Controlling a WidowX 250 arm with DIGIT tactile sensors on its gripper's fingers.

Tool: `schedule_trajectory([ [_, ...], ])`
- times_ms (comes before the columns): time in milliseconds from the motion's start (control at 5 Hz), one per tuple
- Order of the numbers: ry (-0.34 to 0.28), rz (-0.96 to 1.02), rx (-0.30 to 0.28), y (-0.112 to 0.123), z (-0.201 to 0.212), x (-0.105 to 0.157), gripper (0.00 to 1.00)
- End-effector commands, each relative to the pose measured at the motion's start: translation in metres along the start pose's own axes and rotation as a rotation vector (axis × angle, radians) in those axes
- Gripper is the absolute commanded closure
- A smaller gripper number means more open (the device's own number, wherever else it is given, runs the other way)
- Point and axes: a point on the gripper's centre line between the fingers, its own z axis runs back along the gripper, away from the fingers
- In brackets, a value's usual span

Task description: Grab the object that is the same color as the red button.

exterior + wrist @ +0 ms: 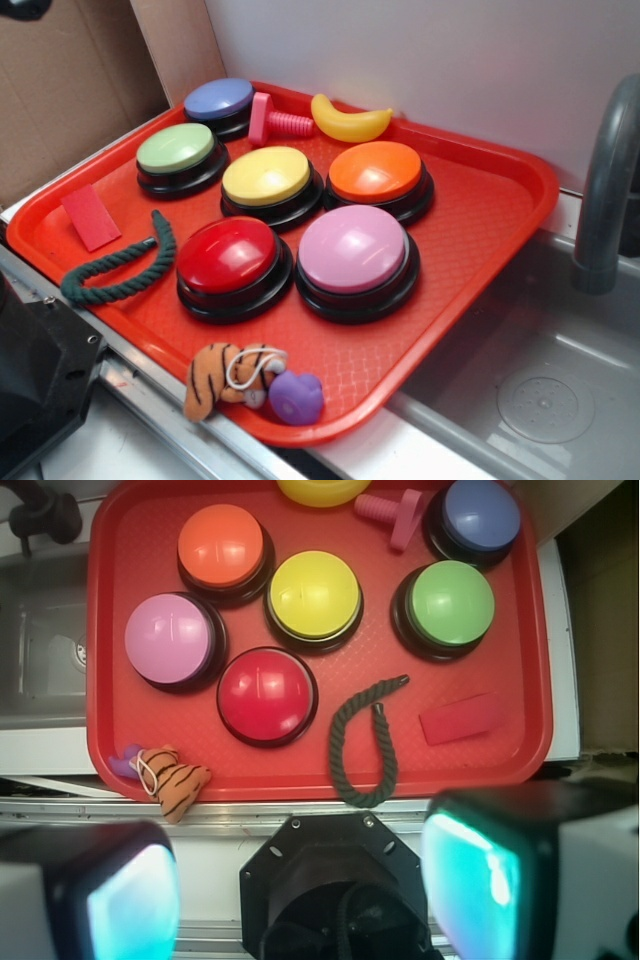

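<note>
Wrist view: red block lies free on the tray

The red block (460, 719) lies flat near one corner of the red tray (110, 750), beside the green rope (362, 745) and below the green button (449, 605). The red button (266, 693) sits past the rope, well apart. The gripper (300, 890) hangs over the desk edge, off the tray, its fingers (500, 875) spread wide and empty.

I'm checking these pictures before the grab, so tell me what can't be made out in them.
- Gripper: wrist view, its two fingers are blurred at the bottom edge and nothing sits between them; out of frame in the exterior view.
- Yellow plastic banana: wrist view, cut off by the top edge.
- Small purple toy: wrist view, mostly hidden behind the striped plush tiger.
- Flat red rectangular block: thickness unclear against the red tray.
</note>
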Motion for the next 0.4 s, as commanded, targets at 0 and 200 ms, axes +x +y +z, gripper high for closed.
schedule_trajectory([
  [0,0.000,0.000,0.000,0.000,0.000,0.000,0.00],
  [200,-0.012,0.134,0.001,0.009,-0.011,0.005,0.00],
])
